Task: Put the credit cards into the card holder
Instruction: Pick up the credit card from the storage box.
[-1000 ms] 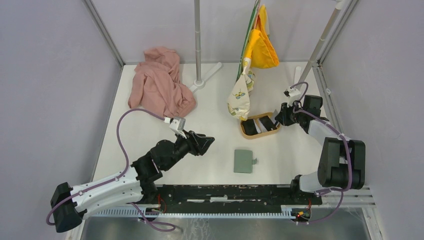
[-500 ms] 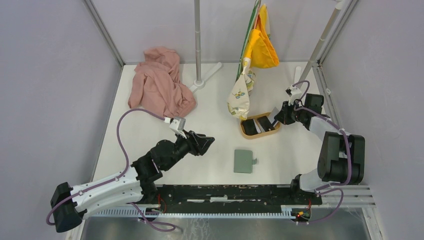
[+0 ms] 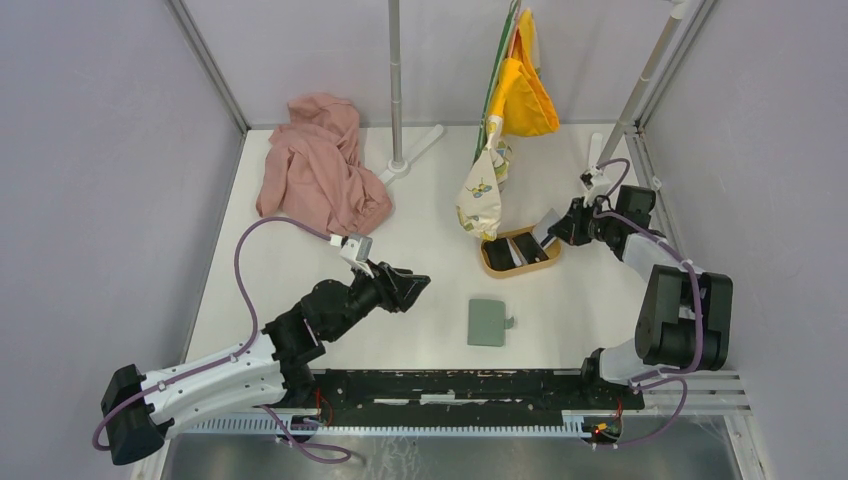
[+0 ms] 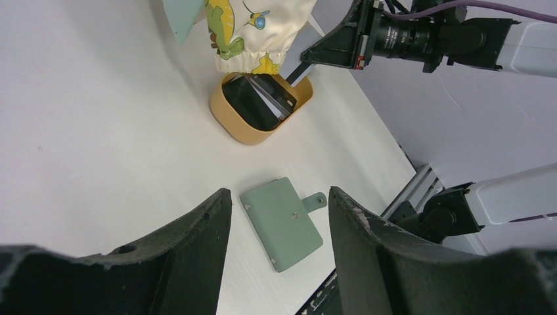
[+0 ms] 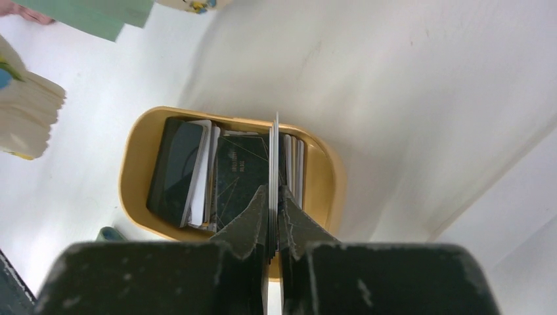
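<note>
Sage-green card holder (image 3: 487, 322) closed, flat; right hand (image 5: 274, 197) pinches pale card (image 3: 547, 222).

Bright diffuse white light, faint soft shadows, wrist views bent at edges

My two claws are black: the left gripper (image 4: 279, 193) has pale scratches on its fingers, and the right gripper (image 5: 274, 197) is a dull dark grey. The card (image 3: 548, 222) in the right one is pale grey. The card holder (image 4: 282, 223) is plain sage green. The tray (image 5: 131, 164) is warm yellow-tan. The credit cards (image 5: 240, 174) in it are black, one glossy and one with thin pale lines, with white ones between. The table (image 3: 420, 260) is white. At the far left the pink cloth (image 3: 320, 175) is dusty rose. The pouch (image 4: 256, 33) is cream with yellow, green and blue figures, and the yellow fabric (image 3: 525, 95) behind it is bright. My cables (image 3: 236, 270) are purple.
</note>
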